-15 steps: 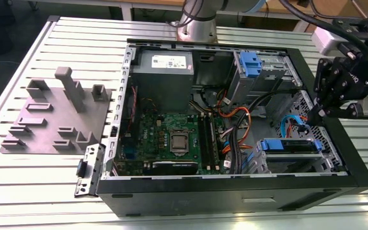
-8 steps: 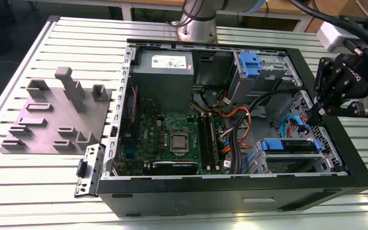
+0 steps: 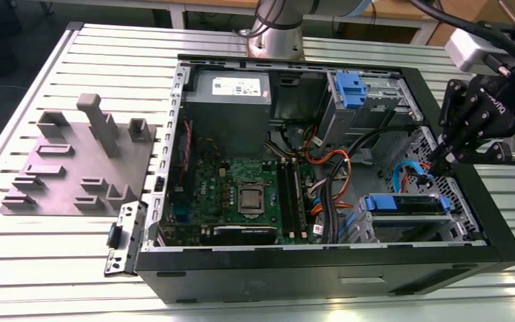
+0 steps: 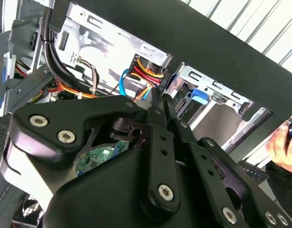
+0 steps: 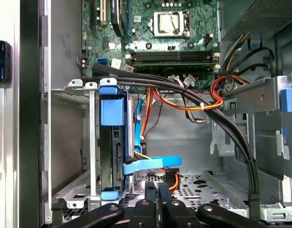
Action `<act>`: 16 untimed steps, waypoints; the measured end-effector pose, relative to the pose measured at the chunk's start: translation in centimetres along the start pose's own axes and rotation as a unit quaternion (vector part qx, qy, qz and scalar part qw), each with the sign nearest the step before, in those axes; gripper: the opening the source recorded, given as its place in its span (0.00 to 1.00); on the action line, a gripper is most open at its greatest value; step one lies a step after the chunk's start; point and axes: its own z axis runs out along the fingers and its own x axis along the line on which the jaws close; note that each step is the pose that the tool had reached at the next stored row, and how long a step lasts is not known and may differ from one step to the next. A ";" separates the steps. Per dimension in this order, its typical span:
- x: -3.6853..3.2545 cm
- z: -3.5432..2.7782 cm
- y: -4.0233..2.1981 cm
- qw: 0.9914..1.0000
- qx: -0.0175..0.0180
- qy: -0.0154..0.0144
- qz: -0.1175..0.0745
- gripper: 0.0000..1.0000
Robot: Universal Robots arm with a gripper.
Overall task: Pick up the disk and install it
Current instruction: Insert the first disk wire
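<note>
**A:** Where is the disk (image 3: 405, 203)?

**B:** It sits in the drive cage (image 3: 414, 227), at the near corner of the computer case (image 3: 329, 272) on the exterior view's right. The first wrist view shows the disk (image 5: 111, 107) standing on edge between the cage's (image 5: 70, 142) metal walls, with its blue carrier frame facing out.

**A:** And the gripper (image 3: 436, 165)?

**B:** It reaches down inside the case's right wall, just on the far side of the cage and apart from the disk. In both wrist views the gripper's (image 4: 160, 100) fingers are pressed together, and I see nothing between them (image 5: 157, 187).

**A:** Is it touching anything?

**B:** A blue flat cable (image 5: 150, 165) runs from the disk's end towards a small connector near the fingertips. I cannot tell whether they touch that connector, because the fingers block the view.

**A:** What else is in the case?

**B:** The motherboard (image 3: 239, 194) lies on the case floor, left of the cage. A black cable bundle (image 5: 183, 88) crosses between the motherboard and the disk. A second blue carrier (image 3: 351, 90) sits in the far bay.

**A:** And outside the case?

**B:** A grey fixture plate (image 3: 78, 168) with upright posts lies on the slotted table (image 3: 25, 268), well to the exterior view's left of the case.
</note>
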 end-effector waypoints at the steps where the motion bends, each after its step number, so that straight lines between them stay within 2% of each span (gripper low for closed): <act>1: 0.00 0.01 -0.07 1.000 -0.003 0.000 0.000 0.18; 4: -0.01 0.11 -0.19 1.000 -0.010 0.000 0.000 0.19; 5: -0.01 0.16 -0.21 1.000 -0.011 0.000 0.000 0.19; 6: -0.01 0.21 -0.22 1.000 -0.012 0.000 0.000 0.25; 8: -0.02 0.32 -0.27 1.000 -0.015 0.001 0.000 0.25; 10: -0.02 0.49 -0.38 1.000 -0.021 0.001 0.000 0.25; 11: -0.03 0.56 -0.43 1.000 -0.022 0.001 0.000 0.25; 16: -0.03 0.82 -0.69 1.000 -0.024 0.001 0.000 0.25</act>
